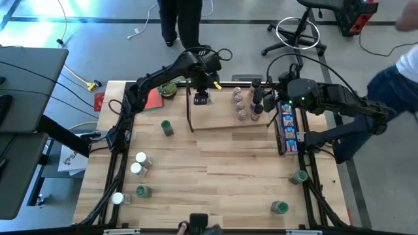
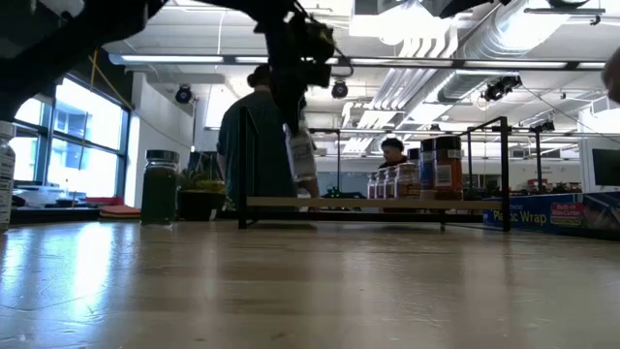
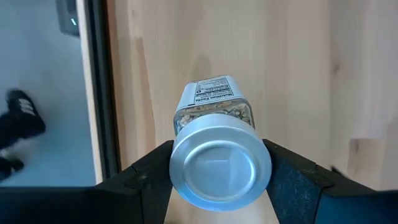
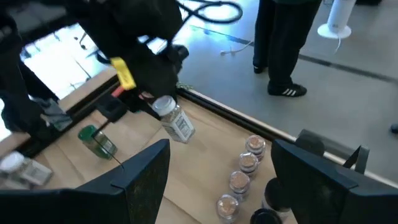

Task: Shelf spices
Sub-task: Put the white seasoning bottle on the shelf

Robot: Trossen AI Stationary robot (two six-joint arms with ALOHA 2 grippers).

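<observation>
Looking from the near edge of the worktop outward, we see loose spice jars scattered at the front and left: two green-lidded ones at the right front, white-capped ones on the left and a green one nearer the middle. Most stand well apart, leaving broad bare wood for travel. Farther back, the left gripper holds a silver-capped jar by its cap, fingers pressed on both sides, above the left end of the shelf. The jar hangs tilted in the low view, so we judge it could land on an edge and topple, or slip if the hold loosens too early. It sits near the black upright rail and the shelf's back edge, beyond which is floor; a drift that way risks a clip or a fall. A row of placed jars fills the shelf's right part, with free board between. The right gripper waits beside them with fingers spread and holding nothing; we think crowding there could knock the row.
</observation>
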